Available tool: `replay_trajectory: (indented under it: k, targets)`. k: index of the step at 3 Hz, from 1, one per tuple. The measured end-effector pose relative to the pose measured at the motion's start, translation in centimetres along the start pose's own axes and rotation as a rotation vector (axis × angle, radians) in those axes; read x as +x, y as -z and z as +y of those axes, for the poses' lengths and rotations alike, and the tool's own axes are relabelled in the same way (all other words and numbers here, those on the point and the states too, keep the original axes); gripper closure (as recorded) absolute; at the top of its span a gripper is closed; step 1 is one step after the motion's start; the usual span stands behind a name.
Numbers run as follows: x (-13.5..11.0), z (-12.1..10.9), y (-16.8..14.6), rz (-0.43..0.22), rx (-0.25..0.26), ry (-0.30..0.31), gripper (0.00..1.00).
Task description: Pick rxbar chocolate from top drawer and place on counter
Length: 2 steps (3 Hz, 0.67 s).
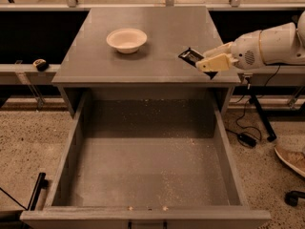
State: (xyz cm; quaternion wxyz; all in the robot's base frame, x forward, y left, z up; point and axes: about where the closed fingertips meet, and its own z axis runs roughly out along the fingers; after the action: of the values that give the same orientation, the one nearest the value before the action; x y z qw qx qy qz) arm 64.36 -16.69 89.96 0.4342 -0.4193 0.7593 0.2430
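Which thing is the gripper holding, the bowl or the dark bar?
The rxbar chocolate, pinched in the gripper over the counter at its right front; the white bowl sits apart.

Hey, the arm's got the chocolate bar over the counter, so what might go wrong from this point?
1. The claw holds the small black rxbar chocolate wrapper bar near the front right corner of the flat grey counter. Released there, it may slide off into the open grey top drawer below.
2. Whether the bar touches the counter is unclear, so a release from height could make it bounce or skid.
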Motion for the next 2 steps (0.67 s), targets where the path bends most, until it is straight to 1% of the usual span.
replay_trajectory:
  k: [1, 2]
  targets:
    - [-0.5, -0.5, -0.2, -0.007, 0.015, -0.006, 1.0]
    - [-3.5, -4.0, -0.6, -0.044, 0.12, -0.038, 1.0]
